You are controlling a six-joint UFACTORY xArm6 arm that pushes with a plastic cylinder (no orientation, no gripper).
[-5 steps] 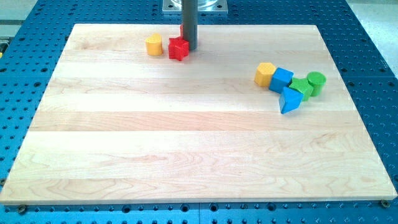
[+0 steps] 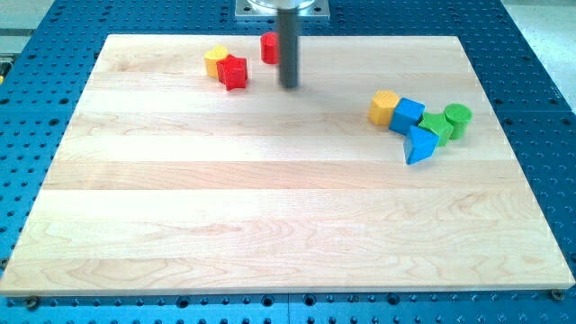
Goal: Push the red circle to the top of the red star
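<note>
The red circle point(image 2: 269, 48) is seen just left of my tip point(image 2: 289, 85) — slightly nearer the view's top. The red star point(image 2: 233, 72) lies further left. No gripper is fitted — nothing is held.

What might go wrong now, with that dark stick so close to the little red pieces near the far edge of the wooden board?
Two risks stand out.
1. The red circle block sits very near the wooden board's top edge, partly behind the rod; a push upward may slide it off.
2. The red star block touches the yellow heart block. My tip lies to the star's right, so a leftward sweep could shove both and move the target.
</note>
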